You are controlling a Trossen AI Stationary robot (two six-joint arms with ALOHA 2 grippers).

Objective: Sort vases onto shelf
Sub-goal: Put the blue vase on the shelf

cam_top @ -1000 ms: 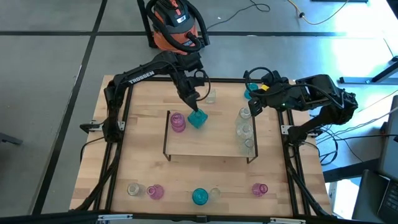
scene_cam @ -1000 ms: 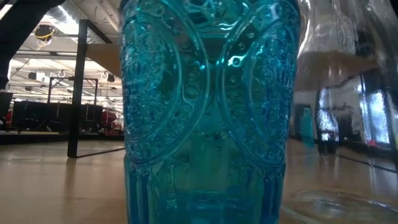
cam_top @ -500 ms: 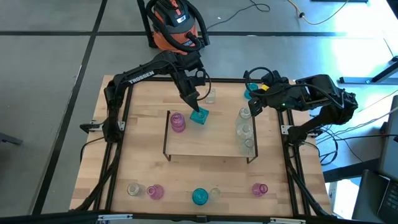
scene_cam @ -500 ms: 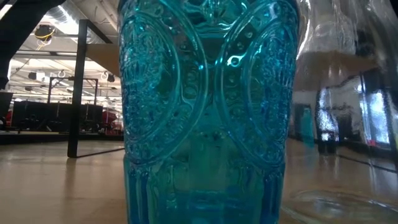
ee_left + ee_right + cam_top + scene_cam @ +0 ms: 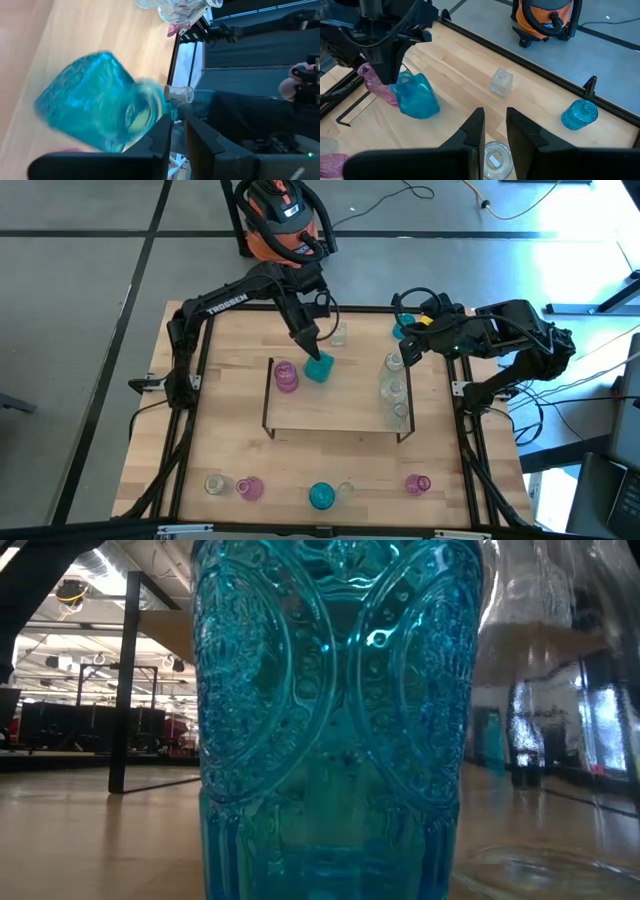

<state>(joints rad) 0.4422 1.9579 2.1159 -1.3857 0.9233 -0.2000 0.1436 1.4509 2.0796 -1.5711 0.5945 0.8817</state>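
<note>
Vase in hand: teal-blue translucent glass vase (image 5: pixel 318 370), tilted at the low light-wood shelf's (image 5: pixel 335 410) back edge, just beside a pink glass vase (image 5: pixel 286 376).
Left gripper (image 5: pixel 311 342): clenched on the teal vase's neck.
Right gripper (image 5: pixel 412 340): hovering over a clear vase (image 5: pixel 494 160), fingers nearly together, grasping nothing.
Advice: right it upright, base flat on the shelf, before release; don't nudge the pink one.

Glossy embossed teal glass vase (image 5: pixel 330 710), pale smooth-grained wood shelf (image 5: pixel 335 412), matt black plastic-looking end effector (image 5: pixel 311 347).
</note>
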